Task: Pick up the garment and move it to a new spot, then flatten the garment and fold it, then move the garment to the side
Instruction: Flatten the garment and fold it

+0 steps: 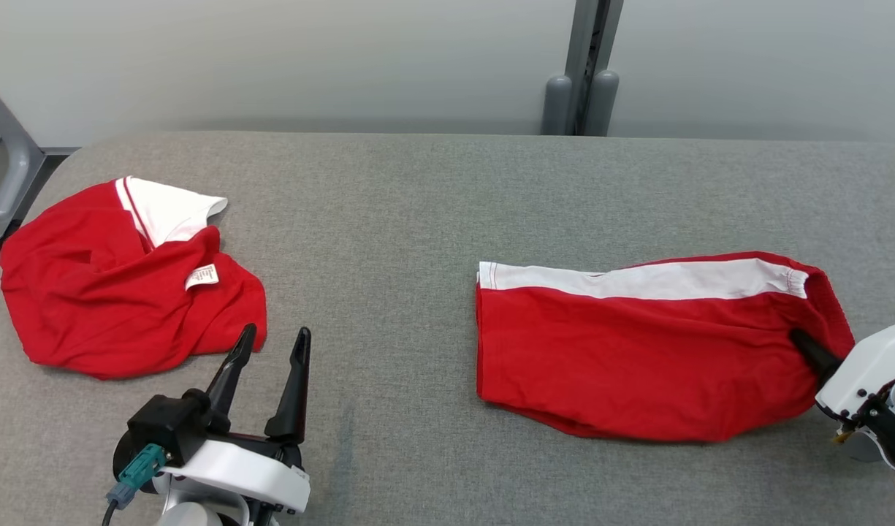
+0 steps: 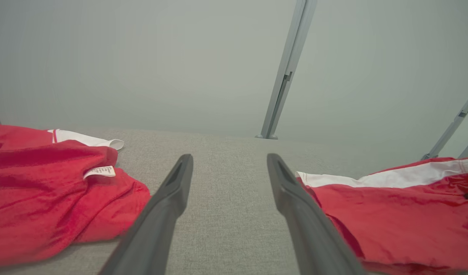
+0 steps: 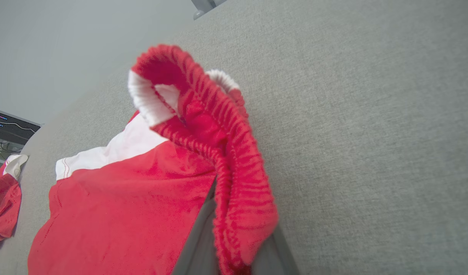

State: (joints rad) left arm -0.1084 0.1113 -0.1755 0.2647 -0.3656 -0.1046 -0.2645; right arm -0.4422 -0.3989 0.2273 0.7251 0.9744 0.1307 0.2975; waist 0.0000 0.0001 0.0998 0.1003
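The garment (image 1: pixel 637 351) is a pair of red shorts with a white band, lying folded flat on the right half of the grey table (image 1: pixel 418 219). My right gripper (image 1: pixel 805 343) is at its right end, shut on the ribbed elastic waistband (image 3: pixel 226 152), which bunches up over the fingers (image 3: pixel 195 244). The shorts (image 3: pixel 123 214) stretch away from that grip. My left gripper (image 1: pixel 275 336) stands open and holds nothing, low over the table near the front left. Its fingers point between the shorts (image 2: pixel 390 214) and a second red garment (image 2: pixel 39 191).
That second garment (image 1: pixel 111 292), red with a white part and a label, lies crumpled at the table's left, just beyond my left gripper (image 2: pixel 230 160). A grey post (image 1: pixel 582 95) stands behind the table's far edge. A grey rail (image 1: pixel 9 168) runs off its left side.
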